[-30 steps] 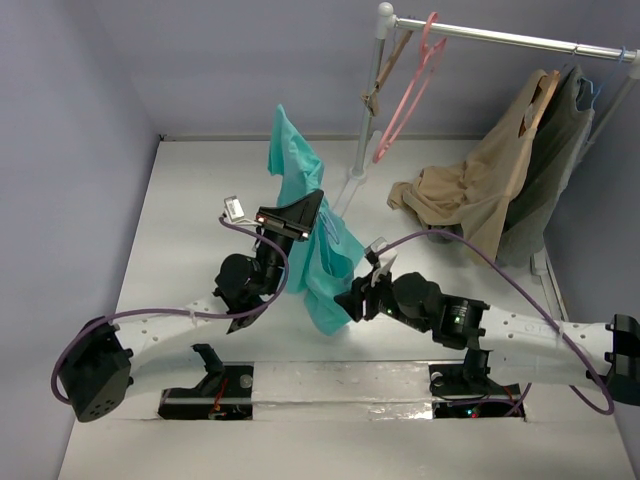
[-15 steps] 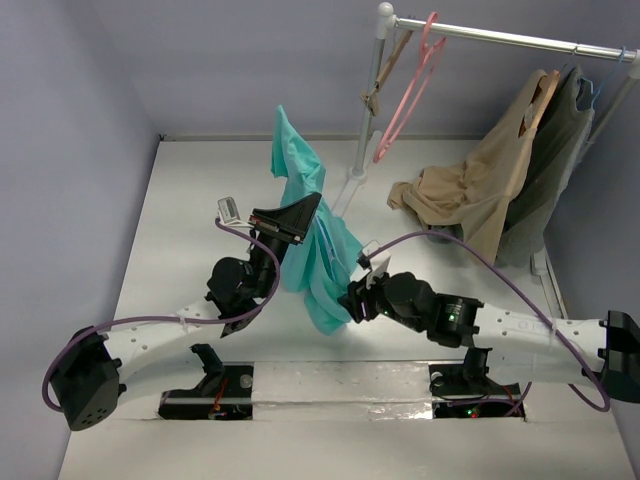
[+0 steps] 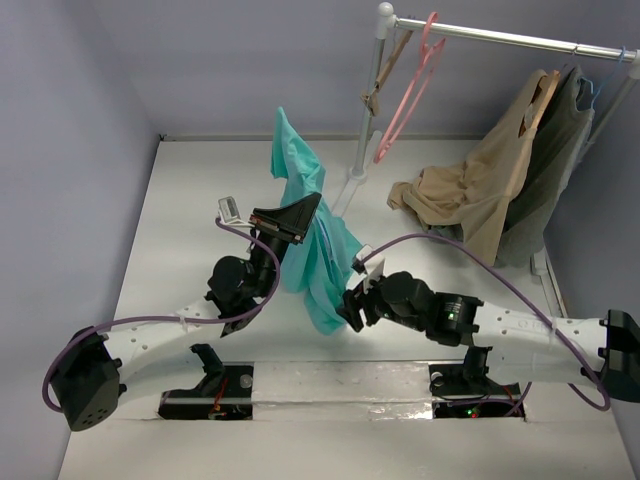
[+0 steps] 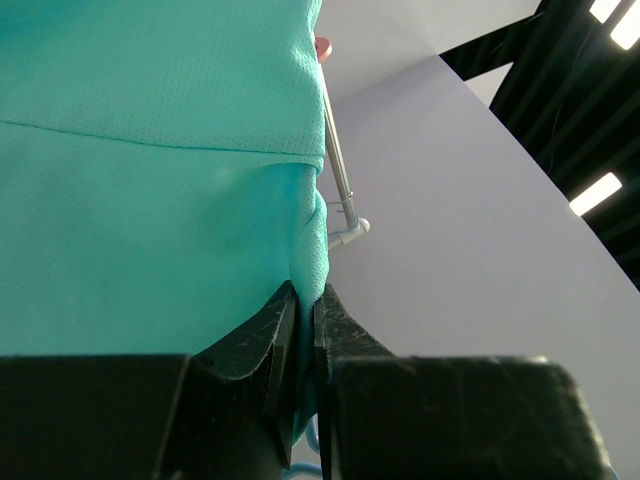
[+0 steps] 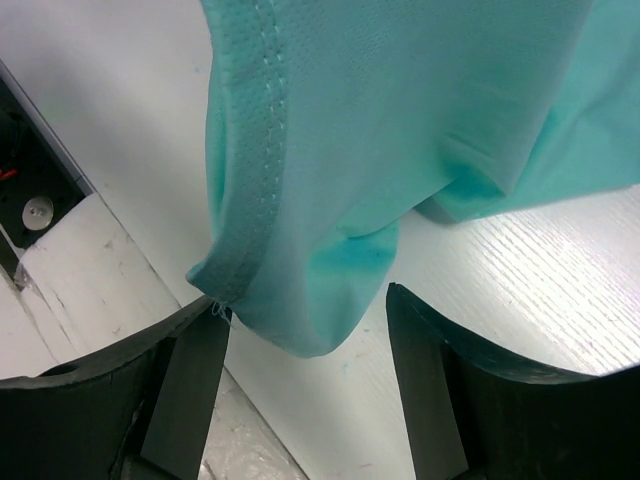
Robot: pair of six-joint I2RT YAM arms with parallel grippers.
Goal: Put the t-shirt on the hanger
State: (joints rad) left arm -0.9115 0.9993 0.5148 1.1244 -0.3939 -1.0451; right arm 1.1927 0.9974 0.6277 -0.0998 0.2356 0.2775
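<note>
The step in hand looks like working the t-shirt (image 3: 318,262) over the hanger (image 3: 328,234) while it is held in the air, not yet the hanging-up.

The shirt dangles above the worktop (image 3: 190,200), on the near-left side of the clothes rack's upright post (image 3: 364,130). One loose end stands up level with the middle of that post, and the hem droops toward the arm bases. The left gripper (image 4: 305,300), also near-left of the post, has its fingers pressed tight together on a fold of the teal fabric and carries the whole garment.

Thin light-blue lines of the hanger show against the cloth just beside those fingers. How far it sits inside the shirt, and whether the pinch takes it in too, I cannot tell.

The right gripper (image 5: 305,365), nearer than the post and below the left one, stands wide open with the stitched hem hanging between its fingers (image 5: 190,385), gripping nothing.

Next, I judge, the right fingers need to close on the hem and draw it down so the shoulders seat on the hanger. That calls for a steady left pinch and a gentle pull, as the fabric is slack.
</note>
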